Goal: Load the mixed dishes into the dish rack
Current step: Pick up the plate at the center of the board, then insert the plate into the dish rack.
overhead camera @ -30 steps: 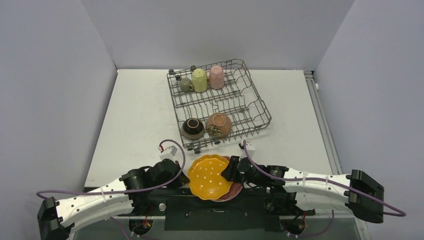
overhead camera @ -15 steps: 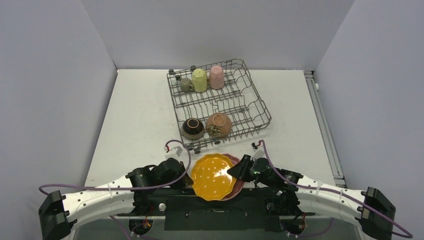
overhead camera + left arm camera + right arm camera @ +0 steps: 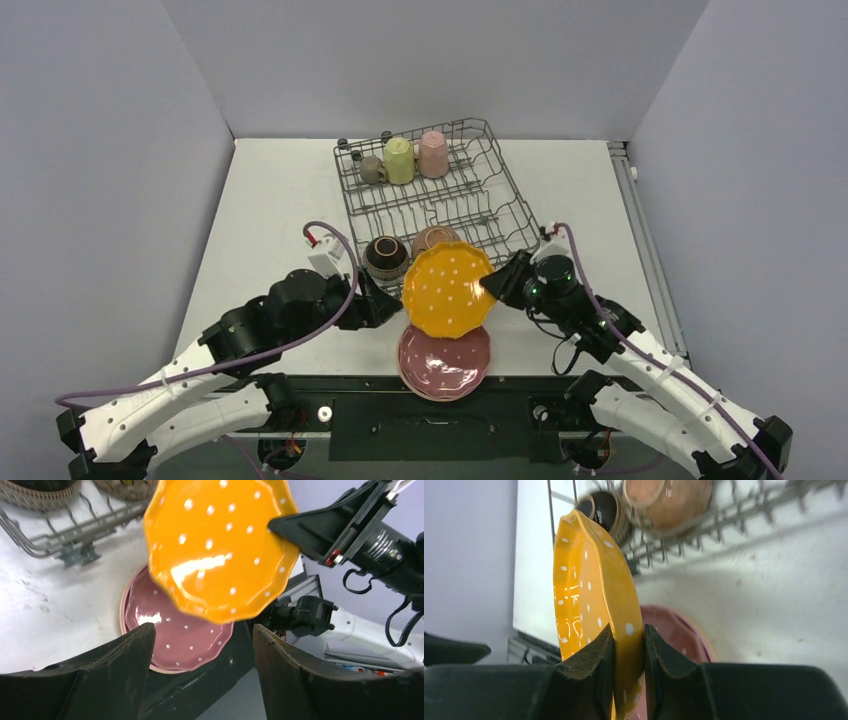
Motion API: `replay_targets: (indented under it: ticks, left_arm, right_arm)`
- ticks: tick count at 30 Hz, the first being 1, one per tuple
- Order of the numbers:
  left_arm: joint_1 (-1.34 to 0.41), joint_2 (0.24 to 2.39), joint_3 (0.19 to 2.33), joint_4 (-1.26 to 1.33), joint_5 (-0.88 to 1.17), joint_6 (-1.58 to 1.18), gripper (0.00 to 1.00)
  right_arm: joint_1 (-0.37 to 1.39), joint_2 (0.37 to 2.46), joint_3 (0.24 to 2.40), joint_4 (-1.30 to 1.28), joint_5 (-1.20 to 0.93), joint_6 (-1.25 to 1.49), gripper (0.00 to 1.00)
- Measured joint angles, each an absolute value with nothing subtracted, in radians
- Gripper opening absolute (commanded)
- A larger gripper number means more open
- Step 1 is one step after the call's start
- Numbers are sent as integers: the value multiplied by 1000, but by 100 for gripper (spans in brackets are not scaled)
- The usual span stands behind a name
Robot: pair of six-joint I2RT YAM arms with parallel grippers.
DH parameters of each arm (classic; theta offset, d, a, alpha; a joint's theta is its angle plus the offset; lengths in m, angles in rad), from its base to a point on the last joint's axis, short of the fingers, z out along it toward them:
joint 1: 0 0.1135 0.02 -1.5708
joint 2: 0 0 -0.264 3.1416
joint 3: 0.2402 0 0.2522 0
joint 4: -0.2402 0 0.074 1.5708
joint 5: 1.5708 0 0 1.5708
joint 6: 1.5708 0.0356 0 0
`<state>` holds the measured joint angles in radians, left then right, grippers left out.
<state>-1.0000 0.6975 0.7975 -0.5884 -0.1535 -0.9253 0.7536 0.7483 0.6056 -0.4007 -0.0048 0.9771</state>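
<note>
The right gripper [image 3: 629, 636] has its two pads pressed narrow onto the rim of the orange white-dotted scalloped plate [image 3: 589, 590], which is tilted face up and clear of the table. The left gripper [image 3: 202, 632] has its fingers [image 3: 125, 655] spread wide with nothing between them. It sits just beside the plate's left edge, not touching.

Directly below and nearer the arms, the pink plate [image 3: 445, 360] lies flat at the table's near edge. Just beyond the held plate is the near end of the dish rack [image 3: 455, 205]. A dark brown bowl [image 3: 385, 255] rests upside down there, and the second brown bowl [image 3: 432, 238] beside it is half hidden behind the orange plate from above. At the rack's far end stand the small grey-olive cup [image 3: 372, 170], the pale yellow mug [image 3: 399, 160] and the pink mug [image 3: 433, 155] in a row, upside down.

The table [image 3: 270, 230] is white and matte, enclosed by plain pale grey-lilac walls [image 3: 100, 150].

Only the right wrist view shows the pads meeting the rim. The left wrist view shows the orange plate's glossy face tilted above the pink one, the two apart.
</note>
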Motion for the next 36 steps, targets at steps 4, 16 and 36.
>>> replay_targets:
  ticks: [4,16,36]
  left_arm:
    - [-931,705,871,-610,-125,-859,68]
    - [-802,789,839,-625,30,-725,67]
    - [-721,856,703,-570,208,-601,63]
  right_arm:
    - [592,825,791,-447,-38,904,0]
    - [409,1281,1308,-531,85,566,0]
    - [381,1892,1831,-501,427,102,0]
